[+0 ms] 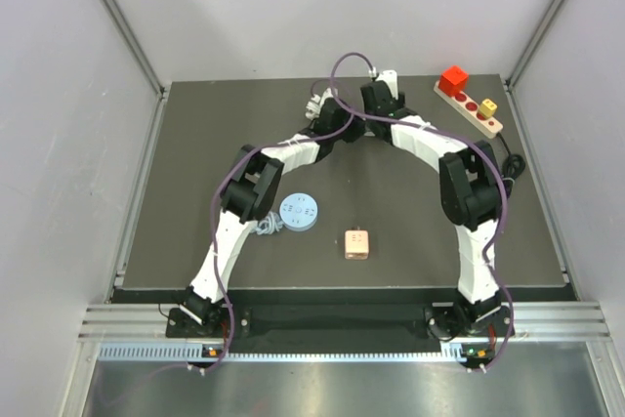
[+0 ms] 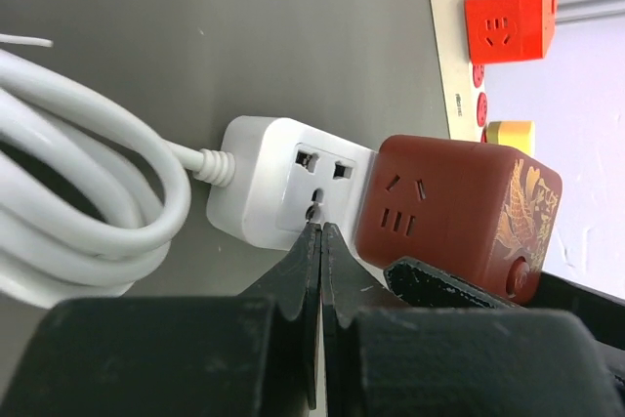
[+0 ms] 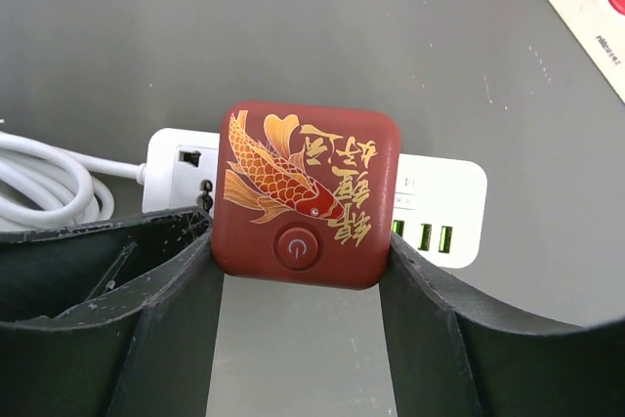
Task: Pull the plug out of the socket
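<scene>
A dark red cube plug (image 3: pixel 305 192) with a gold koi print sits plugged into a white socket strip (image 3: pixel 444 204) at the back middle of the table. My right gripper (image 3: pixel 301 246) is shut on the plug, one finger against each side. My left gripper (image 2: pixel 320 231) is shut and empty, its tips pressed on the white strip (image 2: pixel 269 187) just left of the plug (image 2: pixel 454 212). In the top view both grippers, left (image 1: pixel 327 106) and right (image 1: pixel 379 95), meet over the strip and hide most of it.
The strip's white cable (image 2: pixel 78 202) lies coiled to its left. A beige power strip (image 1: pixel 471 107) with a red cube and a yellow plug lies at the back right. A blue disc (image 1: pixel 300 211) and a pink cube (image 1: pixel 356 244) sit nearer the front.
</scene>
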Robot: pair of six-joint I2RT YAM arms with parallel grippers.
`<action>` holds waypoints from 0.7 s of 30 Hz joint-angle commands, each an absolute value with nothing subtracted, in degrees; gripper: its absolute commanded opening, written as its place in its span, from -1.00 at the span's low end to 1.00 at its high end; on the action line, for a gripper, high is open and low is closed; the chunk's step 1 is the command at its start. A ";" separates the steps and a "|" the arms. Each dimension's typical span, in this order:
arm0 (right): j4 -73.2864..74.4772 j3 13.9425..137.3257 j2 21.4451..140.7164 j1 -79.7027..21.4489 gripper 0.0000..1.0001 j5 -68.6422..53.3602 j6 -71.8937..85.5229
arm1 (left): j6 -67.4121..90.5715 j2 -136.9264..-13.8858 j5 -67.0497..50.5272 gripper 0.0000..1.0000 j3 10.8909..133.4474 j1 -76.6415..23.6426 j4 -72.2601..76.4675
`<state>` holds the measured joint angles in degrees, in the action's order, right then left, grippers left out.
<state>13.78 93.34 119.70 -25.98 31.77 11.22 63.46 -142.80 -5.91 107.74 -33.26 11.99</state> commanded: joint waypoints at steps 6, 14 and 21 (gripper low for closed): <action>4.67 91.77 112.87 -22.78 -1.00 17.26 23.19 | 60.12 -148.45 -7.72 -1.00 104.51 -34.46 -0.46; 3.69 87.89 111.53 -18.37 -1.00 8.09 22.15 | 60.13 -139.06 -24.16 -0.87 88.95 -31.99 29.53; 4.66 87.37 110.39 -18.37 -1.00 6.59 25.48 | 65.47 -134.12 -23.21 0.10 83.76 -31.64 34.62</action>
